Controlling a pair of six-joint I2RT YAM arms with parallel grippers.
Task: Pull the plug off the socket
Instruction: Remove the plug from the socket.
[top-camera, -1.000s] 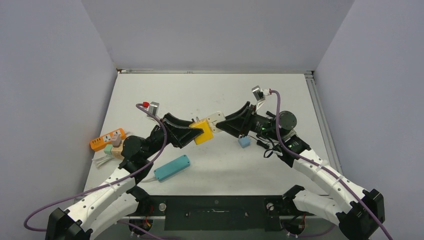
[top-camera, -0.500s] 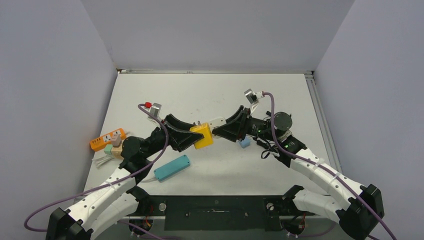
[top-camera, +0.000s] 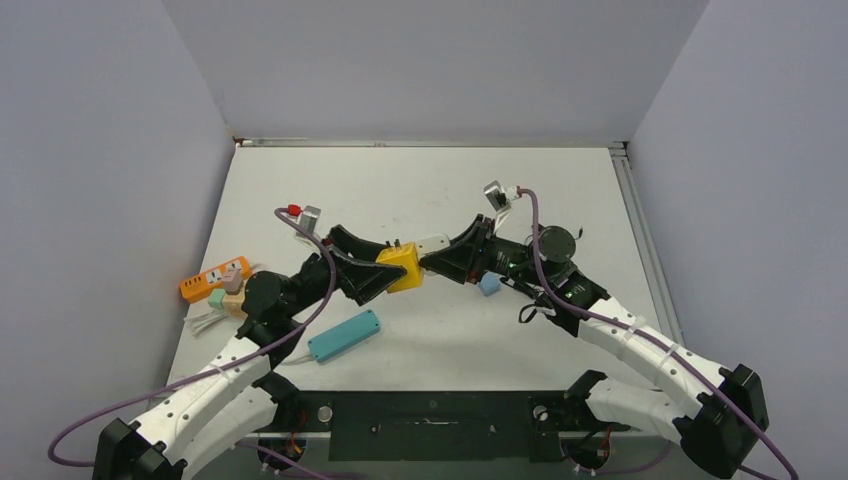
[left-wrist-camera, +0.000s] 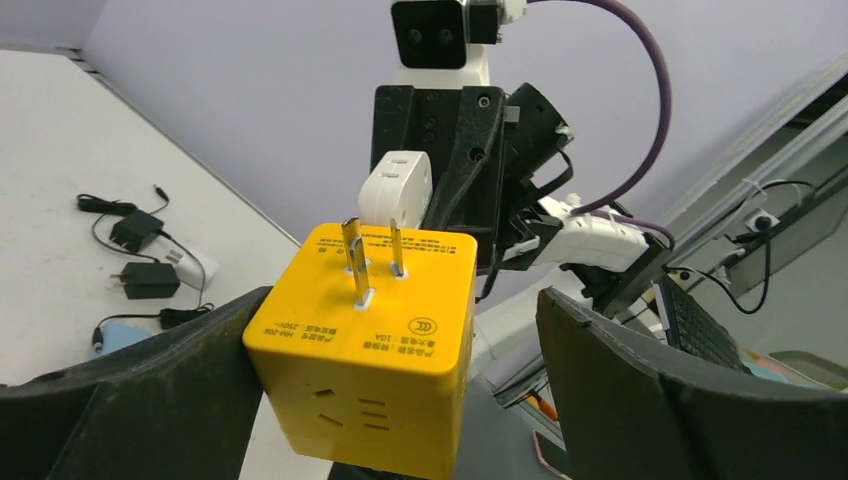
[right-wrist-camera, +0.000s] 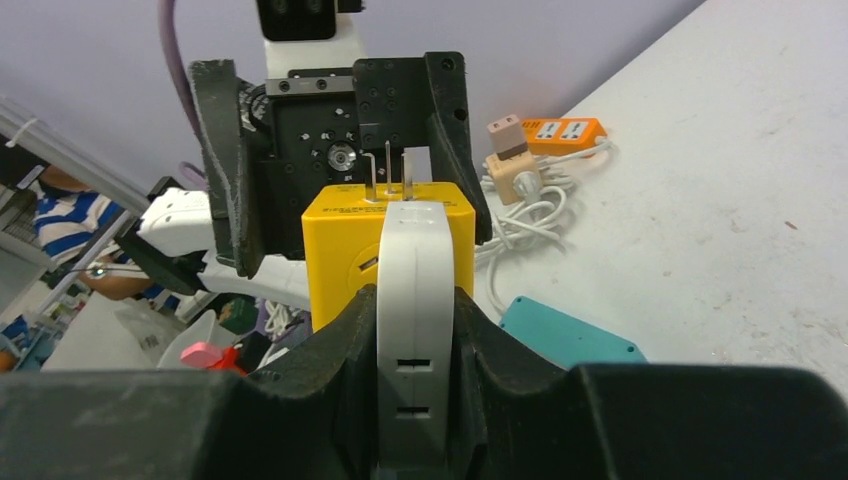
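Note:
The socket is a yellow cube (top-camera: 400, 266) held in the air at mid-table, with three metal prongs of its own on top. A white plug (top-camera: 433, 243) sits in its far side. My right gripper (top-camera: 432, 257) is shut on the white plug (right-wrist-camera: 412, 250), both fingers pressed against its flat sides. My left gripper (top-camera: 385, 272) is open around the yellow socket (left-wrist-camera: 365, 345). One finger (left-wrist-camera: 190, 350) touches the cube's side, while the other finger (left-wrist-camera: 620, 370) stands well apart from it. The plug (left-wrist-camera: 395, 190) shows behind the cube in the left wrist view.
An orange power strip (top-camera: 214, 277) and small beige and green adapters (top-camera: 228, 298) with white cable lie at the left edge. A teal block (top-camera: 344, 335) lies near the left arm. A small blue block (top-camera: 489, 285) sits under the right arm. Black adapters (left-wrist-camera: 140, 255) lie further back.
My left gripper's jaws are still open around the yellow socket. The right gripper has tightened on the white plug, and the right arm has shifted a little to the left and lower.

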